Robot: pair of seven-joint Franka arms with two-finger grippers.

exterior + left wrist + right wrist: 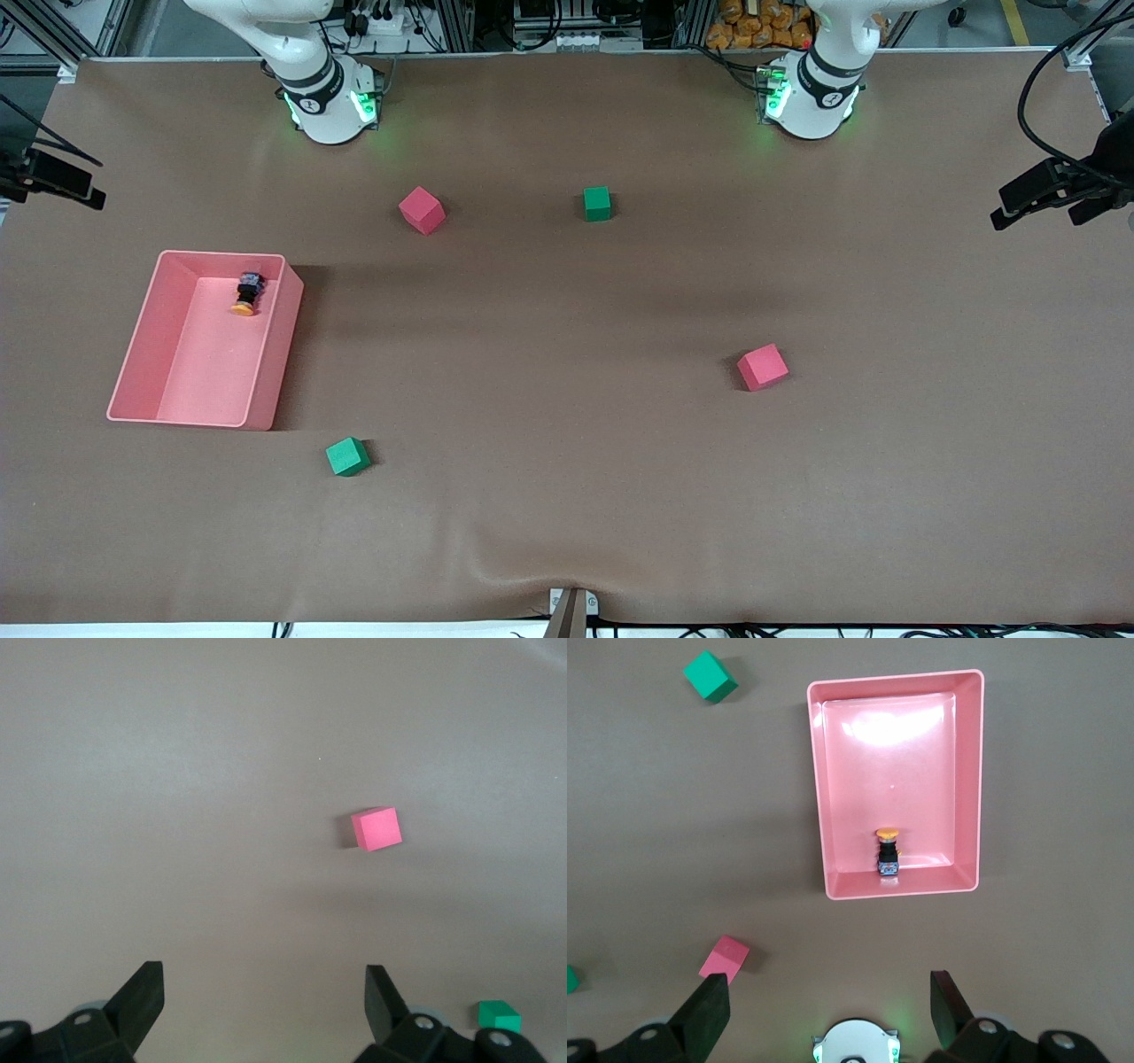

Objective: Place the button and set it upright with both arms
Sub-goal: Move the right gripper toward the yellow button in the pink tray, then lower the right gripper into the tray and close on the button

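The button (pixel 246 295) lies on its side in the pink bin (pixel 142 341), at the bin's end farthest from the front camera. Its orange cap points toward that camera, and it also shows in the right wrist view (pixel 887 850). My right gripper (pixel 830 1001) hangs open and empty high over the table, out at the table's end, close to the bin (pixel 970 771). My left gripper (pixel 264 992) is open and empty too, high over bare table short of a red cube (pixel 376 829). The front view shows both hands and the arm bases (pixel 328 102) (pixel 811 97).
Two red cubes (pixel 421 210) (pixel 762 367) and two green cubes (pixel 596 203) (pixel 347 456) lie scattered on the brown table. The bin stands toward the right arm's end. The grippers (pixel 1054 190) jut in at both table ends.
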